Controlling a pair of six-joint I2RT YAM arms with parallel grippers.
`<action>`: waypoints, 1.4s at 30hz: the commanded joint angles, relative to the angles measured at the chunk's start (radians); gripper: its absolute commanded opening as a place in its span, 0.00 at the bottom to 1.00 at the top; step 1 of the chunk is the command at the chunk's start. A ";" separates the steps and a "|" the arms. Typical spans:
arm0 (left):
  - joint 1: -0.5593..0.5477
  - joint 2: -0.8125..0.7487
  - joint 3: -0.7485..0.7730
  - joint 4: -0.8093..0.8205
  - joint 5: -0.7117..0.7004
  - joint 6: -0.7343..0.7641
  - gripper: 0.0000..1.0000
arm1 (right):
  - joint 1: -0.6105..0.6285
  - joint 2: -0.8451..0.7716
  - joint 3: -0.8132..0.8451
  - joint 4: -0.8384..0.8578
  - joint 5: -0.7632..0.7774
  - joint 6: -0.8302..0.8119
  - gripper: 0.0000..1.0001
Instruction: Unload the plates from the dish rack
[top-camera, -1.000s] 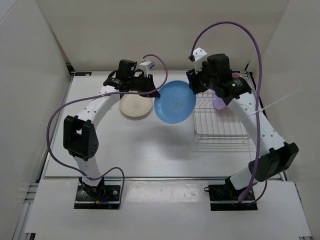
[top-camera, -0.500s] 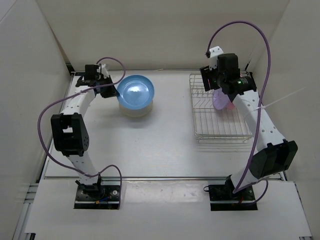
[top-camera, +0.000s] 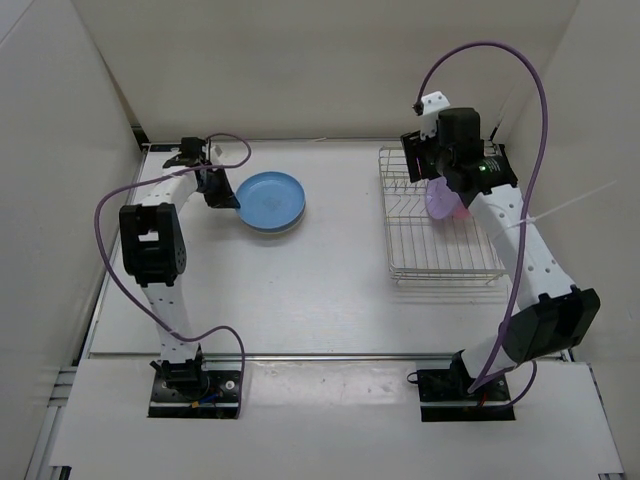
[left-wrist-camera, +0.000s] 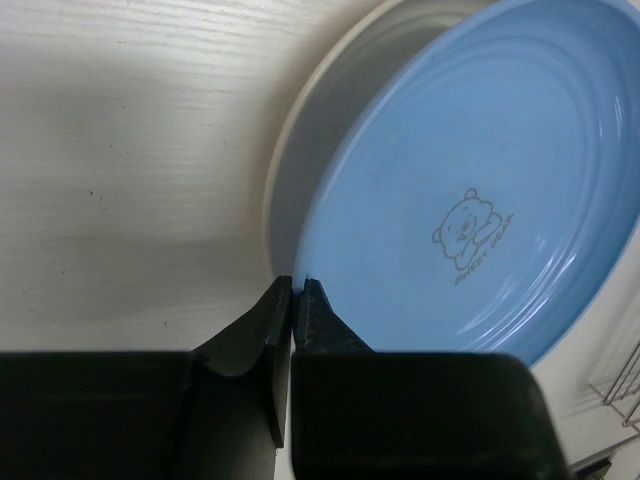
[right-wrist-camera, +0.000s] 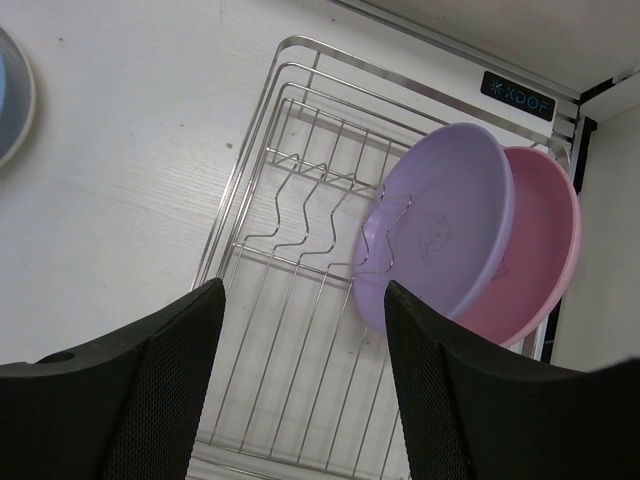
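Blue plate (top-camera: 270, 199) is held face-up just above a cream dish (left-wrist-camera: 300, 130), far-left on the counter (top-camera: 300, 290). It is glossy and shallow, with a small bear print at centre. Left hand (left-wrist-camera: 297, 288) is pinching its rim, fingers pressed nearly together. Light purple plate (right-wrist-camera: 445, 220) and pink plate (right-wrist-camera: 548, 250) are standing one behind the other at the far end of the dish rack (right-wrist-camera: 300, 60). Right hand (right-wrist-camera: 300, 300) is hovering above, spread and holding nothing. Counter is showing pale woodgrain, with white walls (top-camera: 300, 70) all round.

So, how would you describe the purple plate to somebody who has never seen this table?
Find the wire dish rack on the right side of the table. Two plates stand on edge toward its far right corner. The purple plate is the left one of the pair, partly covering the pink plate behind it; the blue plate lies outside the rack.
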 joint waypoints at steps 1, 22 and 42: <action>-0.005 -0.028 0.056 -0.012 0.004 -0.012 0.11 | 0.002 -0.062 0.001 0.038 -0.030 0.013 0.69; -0.033 0.043 0.099 -0.032 -0.016 -0.023 0.15 | 0.002 -0.100 0.010 0.018 -0.090 0.022 0.68; -0.033 0.052 0.088 -0.032 -0.040 -0.014 0.29 | 0.002 -0.118 0.001 0.018 -0.108 0.022 0.67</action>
